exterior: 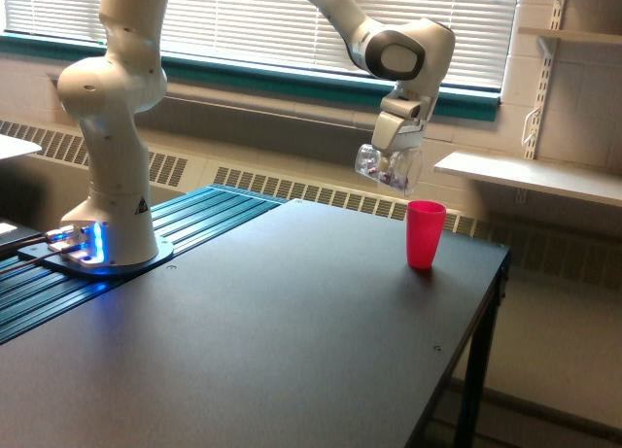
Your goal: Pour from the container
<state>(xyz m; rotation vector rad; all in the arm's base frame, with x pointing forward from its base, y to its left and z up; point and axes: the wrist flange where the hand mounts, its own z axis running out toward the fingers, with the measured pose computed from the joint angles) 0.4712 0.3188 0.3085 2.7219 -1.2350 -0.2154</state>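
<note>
The container [387,168] is a small clear plastic cup with dark-reddish bits showing inside. My gripper [394,161] is shut on it, holding it in the air, tipped toward the exterior view's right. A bright pink cup [425,234] stands upright on the dark table [253,341], near its far right corner. The container hangs above the pink cup and a little to its left, not touching it. No bits are visible falling between the two.
The arm's white base [109,156] stands on a blue ribbed platform [117,273] at the left. Behind are a window with blinds, a radiator grille and a wall shelf [530,176]. The table's right edge [466,370] drops off beside the pink cup.
</note>
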